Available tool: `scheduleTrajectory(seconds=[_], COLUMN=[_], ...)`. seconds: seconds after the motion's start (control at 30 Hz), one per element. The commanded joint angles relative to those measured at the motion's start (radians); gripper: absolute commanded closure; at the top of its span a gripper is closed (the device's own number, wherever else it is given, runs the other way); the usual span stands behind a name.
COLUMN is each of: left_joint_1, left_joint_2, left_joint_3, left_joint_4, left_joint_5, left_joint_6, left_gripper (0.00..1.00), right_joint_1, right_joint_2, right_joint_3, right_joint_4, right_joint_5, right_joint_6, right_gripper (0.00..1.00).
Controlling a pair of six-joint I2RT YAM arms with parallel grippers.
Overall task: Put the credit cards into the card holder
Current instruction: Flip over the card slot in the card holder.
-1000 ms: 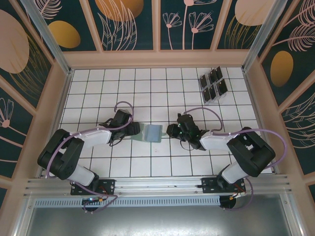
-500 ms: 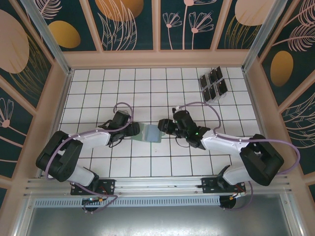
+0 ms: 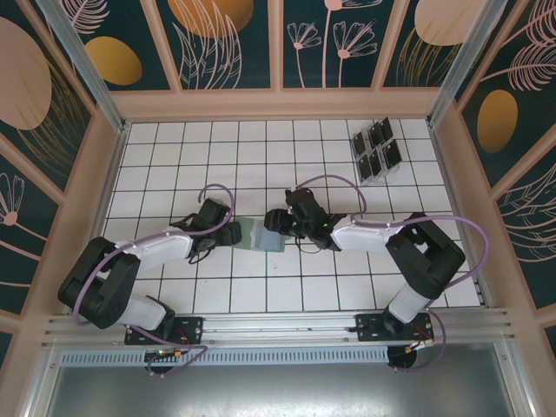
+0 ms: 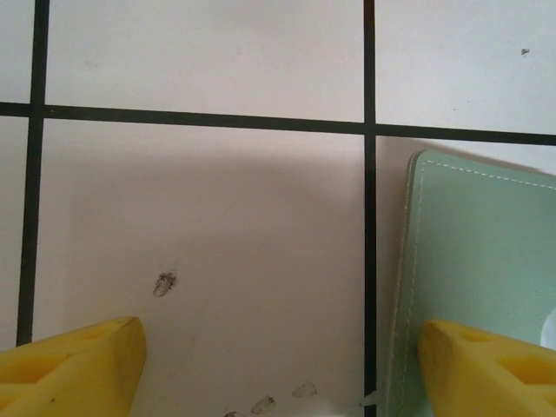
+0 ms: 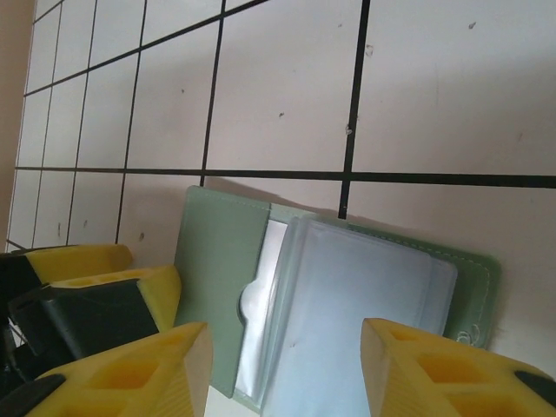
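Note:
The sage-green card holder [image 3: 259,236] lies open on the tiled floor at mid-table, its clear sleeves [image 5: 347,295] spread over the right half. My left gripper [image 3: 233,230] stands open at its left edge. In the left wrist view [image 4: 278,369], one yellow finger [image 4: 486,365] rests over the green cover [image 4: 478,252] and the other is on bare tile. My right gripper [image 3: 276,221] hovers open over the sleeves [image 5: 287,365], holding nothing. The black credit cards [image 3: 375,149] stand in a clear rack at the back right.
The clear plastic rack [image 3: 382,169] sits near the right wall, well away from both arms. Wooden walls [image 3: 278,104] enclose the white tiled floor [image 3: 217,156]. Purple cables loop above each wrist.
My right arm has reached left until its gripper is over the card holder, and its jaws have opened wider. The left gripper has barely moved.

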Motion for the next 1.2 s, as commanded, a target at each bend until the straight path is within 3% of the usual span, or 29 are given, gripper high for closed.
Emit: scheduleTrajectory(seconds=[0.0, 0.57, 1.17], left_joint_1=[-0.012, -0.014, -0.015], left_joint_2=[0.029, 0.048, 0.052], left_joint_3=[0.018, 0.022, 0.020], left_joint_4=[-0.026, -0.008, 0.005], left_joint_5=[-0.007, 0.005, 0.018], left_joint_6=[0.029, 0.033, 0.032], left_gripper=[0.19, 0.18, 0.19], right_joint_1=[0.016, 0.020, 0.021], right_joint_2=[0.027, 0.027, 0.132], right_joint_3=[0.032, -0.008, 0.026], right_joint_4=[-0.009, -0.034, -0.043], right_joint_5=[-0.023, -0.013, -0.027], right_joint_6=[0.003, 0.029, 0.052], right_gripper=[0.51, 0.49, 0.48])
